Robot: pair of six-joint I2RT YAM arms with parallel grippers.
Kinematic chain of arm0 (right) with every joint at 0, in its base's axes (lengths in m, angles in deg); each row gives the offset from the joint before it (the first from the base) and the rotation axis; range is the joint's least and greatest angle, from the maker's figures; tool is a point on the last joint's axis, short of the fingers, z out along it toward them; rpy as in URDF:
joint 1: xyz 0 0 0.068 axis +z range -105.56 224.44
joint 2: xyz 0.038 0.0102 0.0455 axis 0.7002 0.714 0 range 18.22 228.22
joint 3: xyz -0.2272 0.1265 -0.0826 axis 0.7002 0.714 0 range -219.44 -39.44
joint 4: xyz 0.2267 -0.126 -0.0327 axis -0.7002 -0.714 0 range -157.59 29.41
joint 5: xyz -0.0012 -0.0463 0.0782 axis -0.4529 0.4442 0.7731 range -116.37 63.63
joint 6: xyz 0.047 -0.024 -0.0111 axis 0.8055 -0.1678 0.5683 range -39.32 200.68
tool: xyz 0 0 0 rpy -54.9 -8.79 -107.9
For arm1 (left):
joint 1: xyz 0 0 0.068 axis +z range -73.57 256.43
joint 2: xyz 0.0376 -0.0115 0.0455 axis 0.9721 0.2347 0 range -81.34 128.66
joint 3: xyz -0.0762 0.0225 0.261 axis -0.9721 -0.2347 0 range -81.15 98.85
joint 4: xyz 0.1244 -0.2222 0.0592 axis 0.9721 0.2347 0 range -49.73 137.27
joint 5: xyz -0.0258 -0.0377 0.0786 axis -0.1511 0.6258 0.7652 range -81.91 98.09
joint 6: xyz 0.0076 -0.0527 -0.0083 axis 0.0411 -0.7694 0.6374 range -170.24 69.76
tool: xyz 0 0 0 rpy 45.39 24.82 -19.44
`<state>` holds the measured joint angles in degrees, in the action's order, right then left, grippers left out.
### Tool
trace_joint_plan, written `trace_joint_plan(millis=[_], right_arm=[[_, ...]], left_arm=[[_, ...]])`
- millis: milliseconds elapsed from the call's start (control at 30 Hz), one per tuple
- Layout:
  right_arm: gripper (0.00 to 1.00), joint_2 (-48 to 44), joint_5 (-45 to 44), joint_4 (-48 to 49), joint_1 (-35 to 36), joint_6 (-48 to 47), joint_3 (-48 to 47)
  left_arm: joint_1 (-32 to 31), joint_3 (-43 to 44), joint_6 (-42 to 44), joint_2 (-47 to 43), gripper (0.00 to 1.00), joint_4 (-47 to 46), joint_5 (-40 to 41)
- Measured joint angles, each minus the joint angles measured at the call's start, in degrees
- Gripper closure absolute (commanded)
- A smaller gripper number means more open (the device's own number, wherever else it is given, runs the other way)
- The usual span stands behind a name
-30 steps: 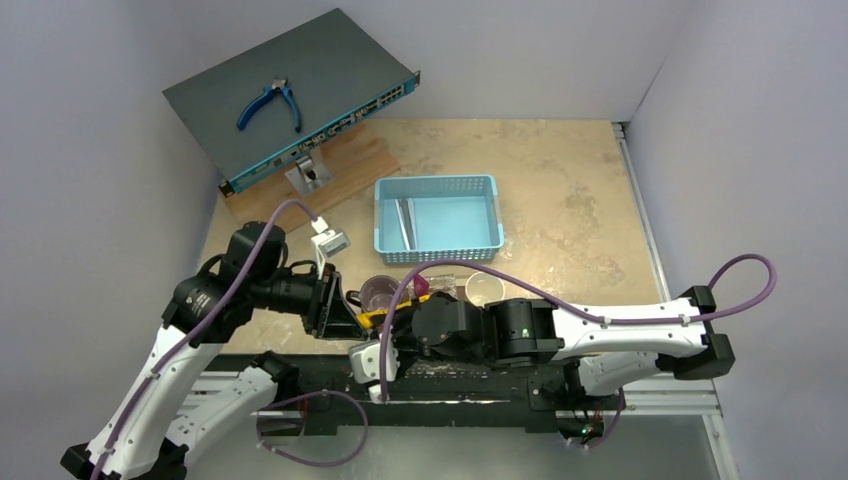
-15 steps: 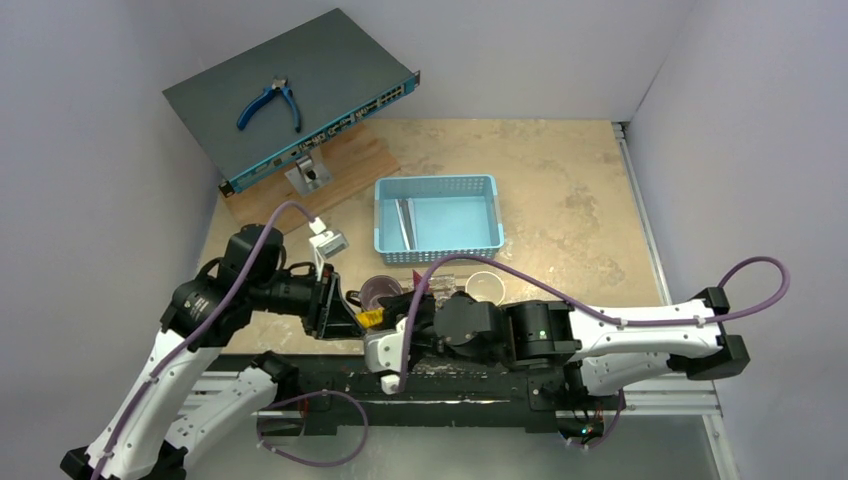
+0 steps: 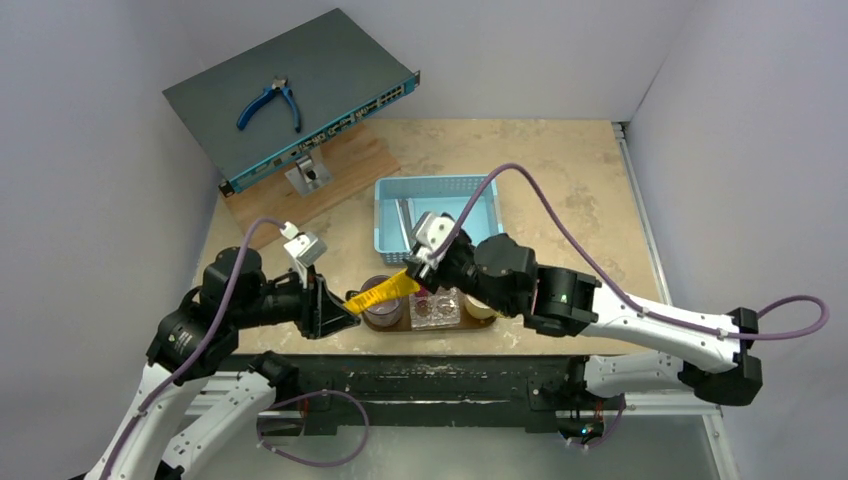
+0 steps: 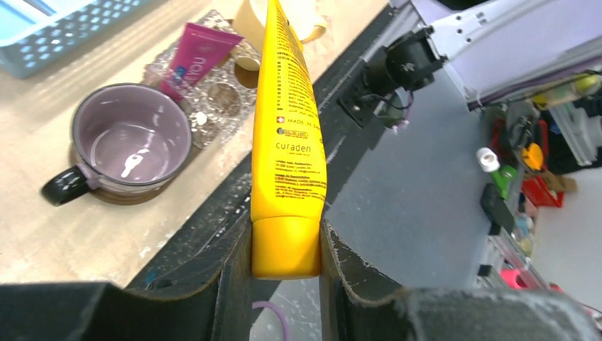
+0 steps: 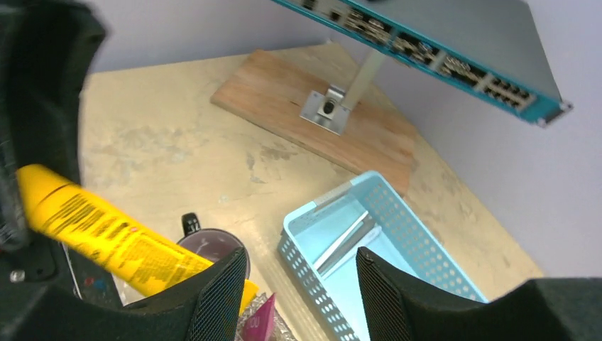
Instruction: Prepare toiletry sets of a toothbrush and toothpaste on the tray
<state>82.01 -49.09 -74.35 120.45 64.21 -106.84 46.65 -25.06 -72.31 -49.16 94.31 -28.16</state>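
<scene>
My left gripper (image 3: pixel 350 301) (image 4: pixel 286 264) is shut on the cap end of the yellow toothpaste (image 3: pixel 385 291) (image 4: pixel 287 128) (image 5: pixel 106 231), which slants over a purple mug (image 3: pixel 380 301) (image 4: pixel 131 138). The mug, a cut-glass holder (image 3: pixel 436 309) (image 4: pixel 216 96) and a pale cup (image 3: pixel 481 309) stand on the dark-brown tray (image 3: pixel 398 326). A pink toothpaste (image 4: pixel 199 55) (image 5: pixel 261 320) leans in the glass holder. My right gripper (image 3: pixel 420 274) (image 5: pixel 302 256) is open and empty above the holder, near the basket. The toothbrushes (image 3: pixel 405 222) (image 5: pixel 344 241) lie in the blue basket (image 3: pixel 430 183) (image 5: pixel 302 273).
A network switch (image 3: pixel 290 95) (image 5: pixel 440 42) on a wooden stand (image 3: pixel 330 175) (image 5: pixel 312 121) fills the back left, with blue pliers (image 3: pixel 268 103) on top. The table's near edge and black rail (image 3: pixel 440 370) run just below the tray.
My right gripper opened, let go of the yellow tube and rose away toward the basket. The left gripper now holds the tube alone and has drawn back slightly to the left.
</scene>
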Motion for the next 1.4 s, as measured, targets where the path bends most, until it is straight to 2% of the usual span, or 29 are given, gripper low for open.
trace_joint_plan(millis=[133,300,533,700,967,1400], right_arm=[[0.36,-0.11,3.19,-0.04,-7.54,8.76,-0.11],[0.34,-0.15,12.48,0.09,-17.44,19.43,-0.07],[0.35,-1.22,35.17,6.71,-30.47,32.06,5.31],[0.36,-1.09,51.39,13.20,-36.28,39.78,9.97],[0.37,1.51,67.71,24.87,-37.13,48.04,12.20],[0.44,5.29,76.76,37.64,-35.98,55.74,13.33]], left_arm=[[0.00,-1.29,-0.42,-2.45,1.00,-1.07,4.28],[0.00,-2.01,-1.40,-6.51,1.00,-3.10,8.35],[0.00,-2.36,-1.60,-9.86,1.00,-5.60,9.42],[0.00,-2.38,-2.45,-10.75,1.00,-7.04,8.72],[0.00,-3.23,-2.99,-11.15,1.00,-10.25,5.07],[0.00,-3.98,-3.87,-10.25,1.00,-14.27,1.57]])
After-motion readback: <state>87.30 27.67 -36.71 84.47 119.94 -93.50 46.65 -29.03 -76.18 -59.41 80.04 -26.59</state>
